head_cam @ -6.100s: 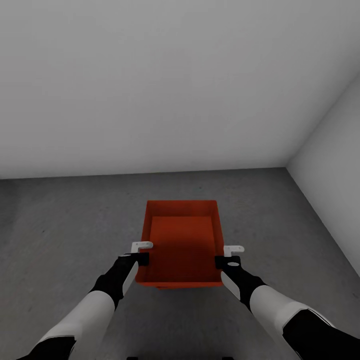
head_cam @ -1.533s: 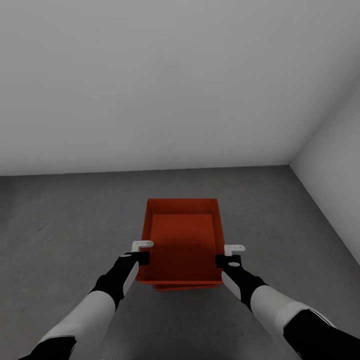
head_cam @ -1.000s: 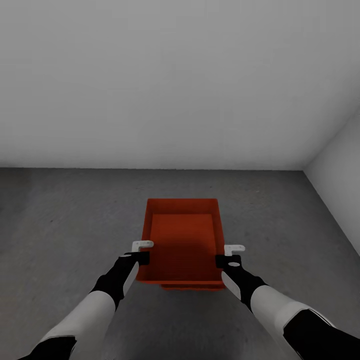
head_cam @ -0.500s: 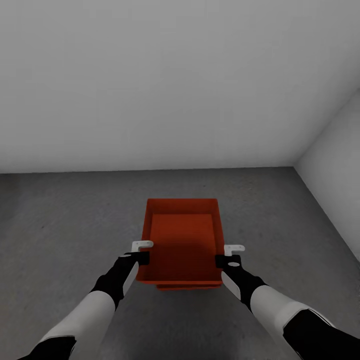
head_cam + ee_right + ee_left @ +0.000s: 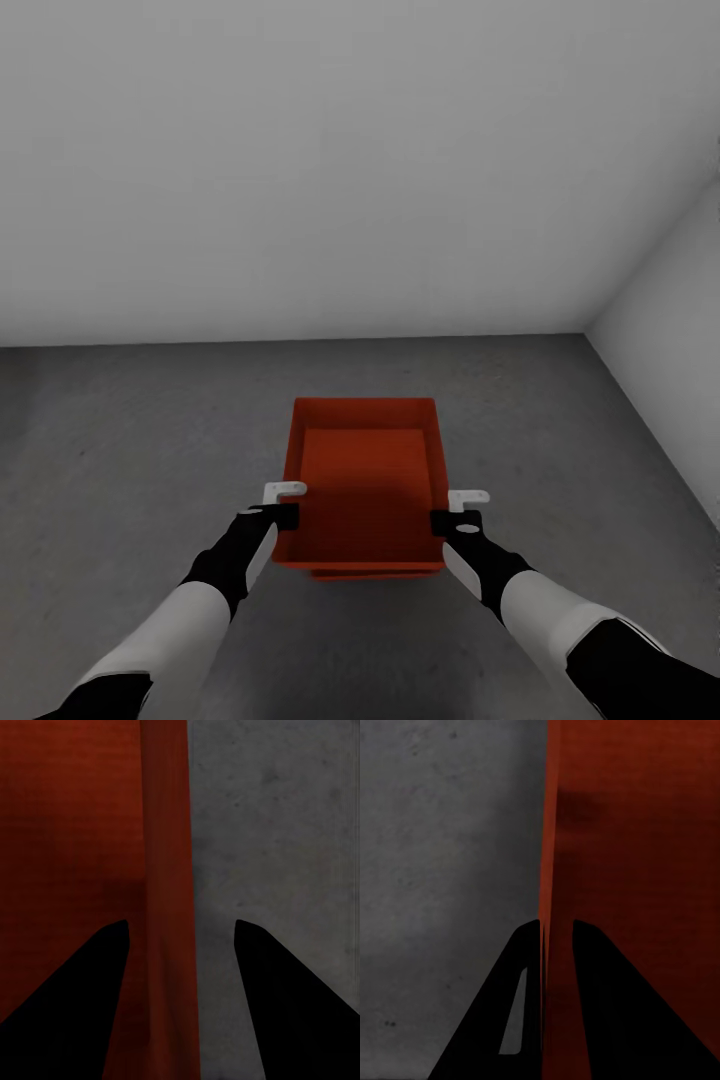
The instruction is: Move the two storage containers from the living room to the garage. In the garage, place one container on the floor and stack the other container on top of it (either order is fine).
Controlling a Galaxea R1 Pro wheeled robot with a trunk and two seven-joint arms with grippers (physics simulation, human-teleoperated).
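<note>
we're holding the orange-red open-topped rectangular storage container (image 5: 365, 485) above the dark grey concrete floor (image 5: 120, 450) near the white wall corner | left gripper (image 5: 556, 934) pinching left wall, right gripper (image 5: 180, 934) straddling right wall, spread wider | we're judging it rigid, light, slick-walled; grip opposite rims | second orange-red container edge (image 5: 375, 574) showing underneath

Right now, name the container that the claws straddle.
The upper container: the left claw and right claw each straddle one of its side walls. The lower container shows as a strip under its near edge.
</note>
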